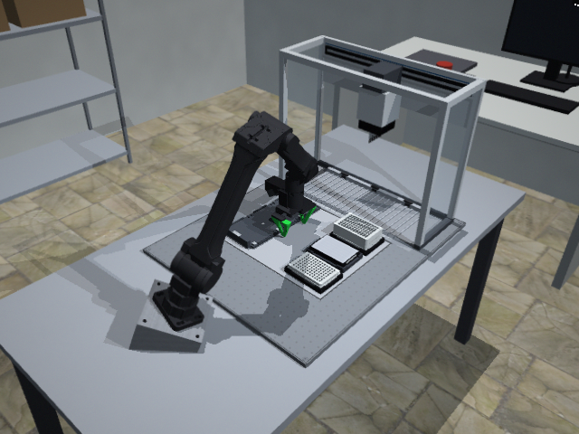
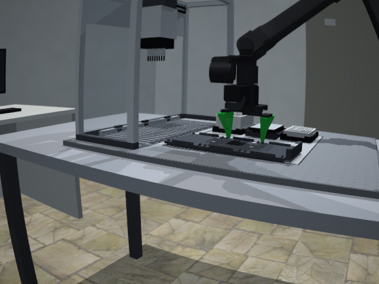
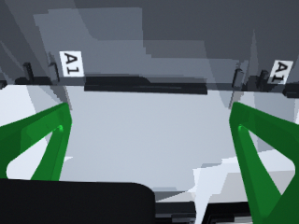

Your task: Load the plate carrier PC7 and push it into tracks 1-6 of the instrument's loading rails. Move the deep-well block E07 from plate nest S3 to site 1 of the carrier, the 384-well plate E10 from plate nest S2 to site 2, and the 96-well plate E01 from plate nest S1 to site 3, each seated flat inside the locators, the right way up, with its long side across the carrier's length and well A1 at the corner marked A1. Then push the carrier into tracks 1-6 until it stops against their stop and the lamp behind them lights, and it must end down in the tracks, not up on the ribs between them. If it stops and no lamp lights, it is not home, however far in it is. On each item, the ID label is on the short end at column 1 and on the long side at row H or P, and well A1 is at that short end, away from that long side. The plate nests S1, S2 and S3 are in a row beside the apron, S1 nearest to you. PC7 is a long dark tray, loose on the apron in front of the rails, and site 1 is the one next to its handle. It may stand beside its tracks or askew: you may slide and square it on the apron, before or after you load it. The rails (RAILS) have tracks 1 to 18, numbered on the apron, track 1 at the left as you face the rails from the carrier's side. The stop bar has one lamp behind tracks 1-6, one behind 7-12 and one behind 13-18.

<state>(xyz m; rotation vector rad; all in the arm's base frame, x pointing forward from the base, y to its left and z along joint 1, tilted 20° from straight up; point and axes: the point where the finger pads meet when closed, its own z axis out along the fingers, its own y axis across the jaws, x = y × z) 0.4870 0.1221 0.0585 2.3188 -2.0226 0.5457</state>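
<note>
Two white "A1" tags (image 3: 70,63) read clearly in the wrist view only. Carrier PC7 (image 2: 235,147) lies on the worktop (image 1: 261,387), unloaded, before the rails (image 1: 360,196). Wide open and gripping nothing, the hand (image 2: 244,139) is at one long side of it.

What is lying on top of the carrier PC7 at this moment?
No plate lies on PC7; its visible sites are bare. The open gripper reaches down to it, holding nothing. In the top view the arm covers part of the tray.
</note>
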